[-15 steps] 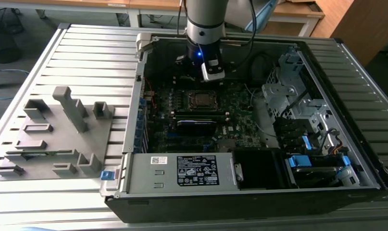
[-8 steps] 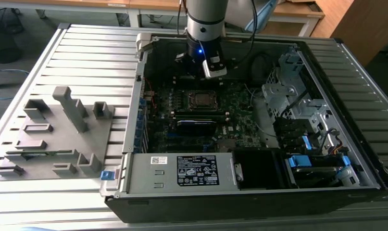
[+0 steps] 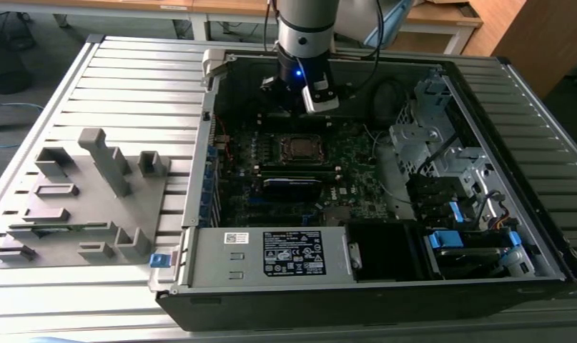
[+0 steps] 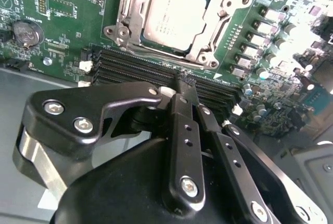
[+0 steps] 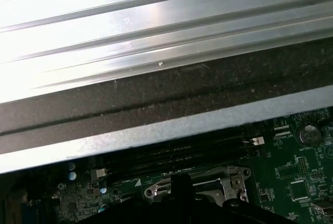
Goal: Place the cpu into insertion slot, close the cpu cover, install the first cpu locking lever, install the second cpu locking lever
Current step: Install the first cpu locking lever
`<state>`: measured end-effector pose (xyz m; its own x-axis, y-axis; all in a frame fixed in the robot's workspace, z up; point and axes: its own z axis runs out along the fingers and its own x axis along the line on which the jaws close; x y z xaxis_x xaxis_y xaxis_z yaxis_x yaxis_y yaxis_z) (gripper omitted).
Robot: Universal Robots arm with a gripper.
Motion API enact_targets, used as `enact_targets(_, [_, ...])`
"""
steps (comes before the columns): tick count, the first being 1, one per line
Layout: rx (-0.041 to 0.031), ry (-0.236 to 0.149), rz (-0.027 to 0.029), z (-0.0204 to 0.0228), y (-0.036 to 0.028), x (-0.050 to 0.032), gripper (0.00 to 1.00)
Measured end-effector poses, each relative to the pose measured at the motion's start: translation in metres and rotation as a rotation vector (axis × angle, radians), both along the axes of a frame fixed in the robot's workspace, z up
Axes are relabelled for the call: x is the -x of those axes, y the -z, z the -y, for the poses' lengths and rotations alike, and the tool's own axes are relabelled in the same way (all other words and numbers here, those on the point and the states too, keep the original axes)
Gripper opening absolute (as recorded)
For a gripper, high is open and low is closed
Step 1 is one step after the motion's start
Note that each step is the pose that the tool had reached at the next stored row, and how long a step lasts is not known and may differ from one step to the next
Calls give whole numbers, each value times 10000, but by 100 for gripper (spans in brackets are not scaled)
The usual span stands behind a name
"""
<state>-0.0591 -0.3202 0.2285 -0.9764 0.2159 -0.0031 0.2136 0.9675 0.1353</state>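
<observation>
Hanging over the open case [image 3: 479, 93], the arm [image 3: 305, 28] is seen in the exterior view with its gripper [image 3: 302, 96] above the far part of the motherboard [image 3: 355, 153], just beyond the slot [image 3: 299, 146]; in the second wrist view the gripper [image 4: 188, 86] is shown with its two black fingers [image 4: 183, 125] pressed together at the tips, the jaws closed with nothing held between them; the tips are placed over the black memory slots [image 4: 140, 65], beside the socket and apart from it; the cpu [image 4: 174, 16] is seated in the slot [image 4: 135, 24], its dull silver top facing up; the cover [image 4: 216, 18] is laid down around the chip as a silvery frame, the chip being seen through its window; whether the locking levers are latched cannot be told; a round coin cell [image 4: 26, 31] is seen on the green board in the second wrist view, well apart from the socket; in the first wrist view the ribbed table [image 5: 156, 31] and the dark case wall [image 5: 156, 104] are shown above the board, with part of the socket frame [image 5: 229, 180] at the lower edge; in the exterior view a grey fixture [image 3: 79, 200] with upright blocks is set on the table at the exterior view's left, beside the case, and a power supply [image 3: 269, 254] with a label is mounted at the near end of the case
</observation>
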Motion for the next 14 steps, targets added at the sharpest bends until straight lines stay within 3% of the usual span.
enact_targets(3, [1, -25, 80, 0, 6, -4, 11])
enact_targets(6, [36, -103, 86, 2, 10, -16, 11])
enact_targets(10, [161, -171, 85, 10, 9, -24, 11])
enact_targets(14, [167, -173, 84, 11, 9, -24, 11])
